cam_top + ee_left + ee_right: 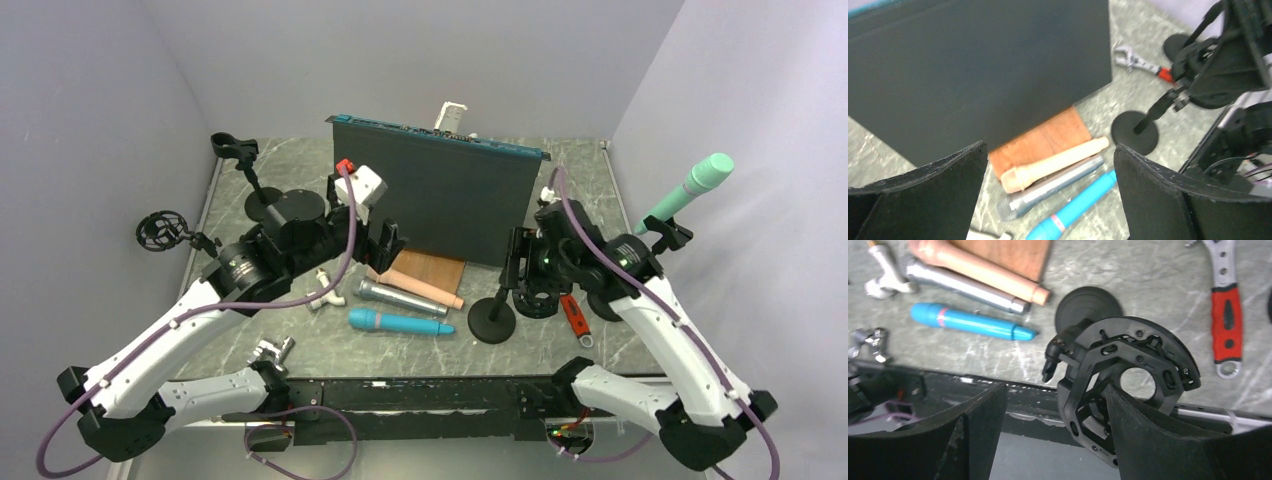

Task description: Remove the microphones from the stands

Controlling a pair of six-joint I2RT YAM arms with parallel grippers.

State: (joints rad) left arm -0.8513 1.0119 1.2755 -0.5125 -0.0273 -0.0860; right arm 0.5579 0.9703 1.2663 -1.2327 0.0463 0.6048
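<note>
The peach microphone [1053, 165] is seen lying flat on the table, just ahead of the fingertips of the left gripper [1049, 149] and in line with the gap between them. Its tail end is laid along the near edge of a wooden board [1048, 131]. The left jaws are spread wide and nothing is held between them.

A silver microphone [1048, 187] is laid close alongside the peach one, on the side nearer the fingers. A blue microphone [1075, 207] lies nearer still. A dark panel [978, 65] stands upright beyond the board.

The shock mount ring [1128, 370] of the stand [1088, 307] is found between the fingers of the right gripper [1054, 390]. It sits close by the right-hand finger and apart from the other. These jaws are parted, and contact with the ring cannot be told. The stand's round base lies beyond the fingertips. A red-handled wrench [1225, 320] lies outside the right-hand finger.
</note>
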